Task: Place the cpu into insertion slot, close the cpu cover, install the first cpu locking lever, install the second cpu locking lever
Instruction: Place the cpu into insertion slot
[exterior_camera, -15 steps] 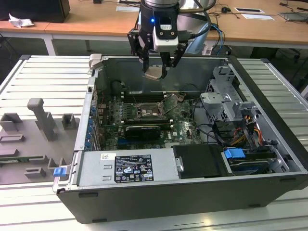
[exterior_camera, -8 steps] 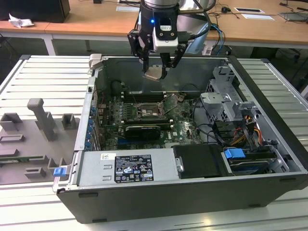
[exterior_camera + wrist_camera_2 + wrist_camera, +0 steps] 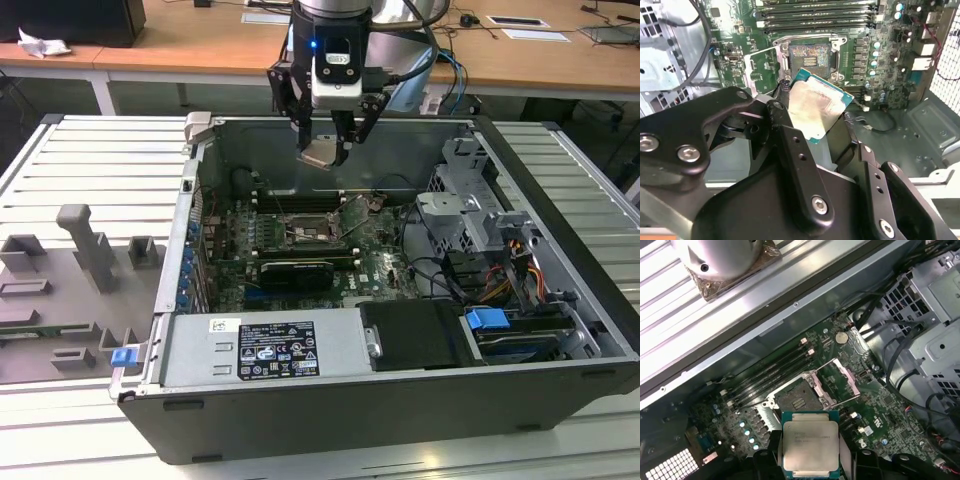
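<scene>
Up in the air with the cpu (image 3: pixel 320 157)!
Clenched in the hand (image 3: pixel 325 150), tilted, hanging at 12 o'clock of the insertion slot (image 3: pixel 305 232) in the exterior view, well clear of it, with the cpu cover (image 3: pixel 847 377) flipped open.

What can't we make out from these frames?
- cpu underside: turned away from the camera in both wrist views.
- cpu's edge nearest the end effector, second wrist view: behind its black fingers.
- insertion slot, part of its rim, second wrist view: covered by a cpu corner.
- Slot contacts, exterior view: too small to judge.
</scene>
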